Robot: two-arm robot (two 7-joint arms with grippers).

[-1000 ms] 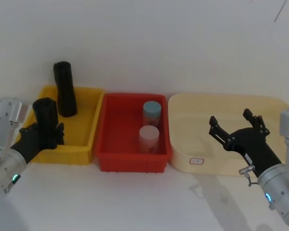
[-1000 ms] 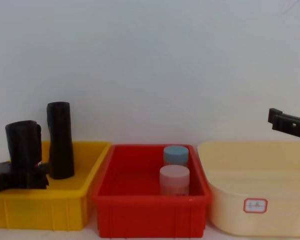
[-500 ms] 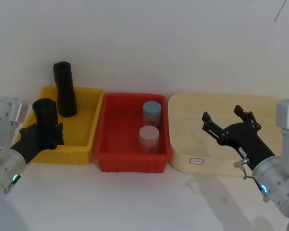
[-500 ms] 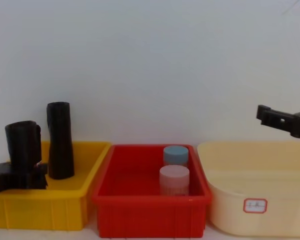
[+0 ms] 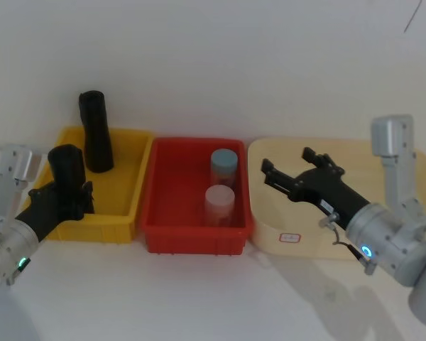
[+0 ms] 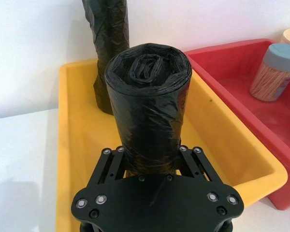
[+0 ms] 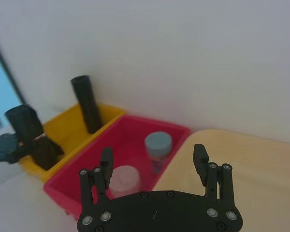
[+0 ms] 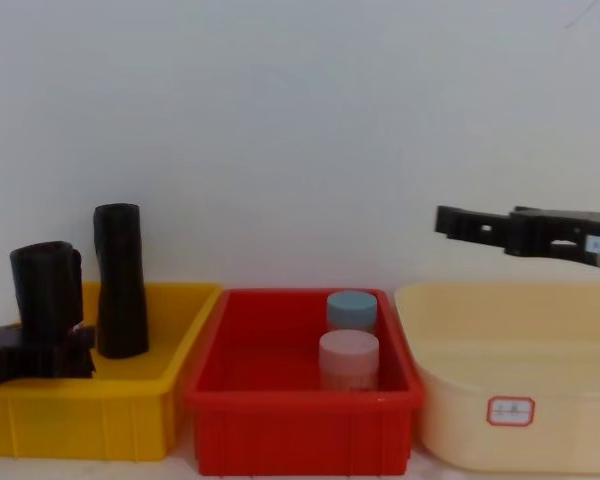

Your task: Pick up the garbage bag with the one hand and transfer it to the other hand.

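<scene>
The left wrist view reveals the coiled top of the wrinkled black garbage bag roll (image 6: 150, 96), pinched upright by the left gripper (image 5: 62, 201) at the yellow plastic bin's (image 5: 99, 229) 7 o'clock corner. A slimmer black roll (image 5: 96, 131) stands at 11 o'clock inside. The red bin (image 5: 195, 240) holds a blue-lidded jar (image 5: 224, 165) and a pink-lidded jar (image 5: 219, 202). The right gripper (image 5: 285, 158), fingers spread, hovers over the cream tub (image 5: 270, 238), whose red-bordered label (image 8: 510, 411) is unreadable.
</scene>
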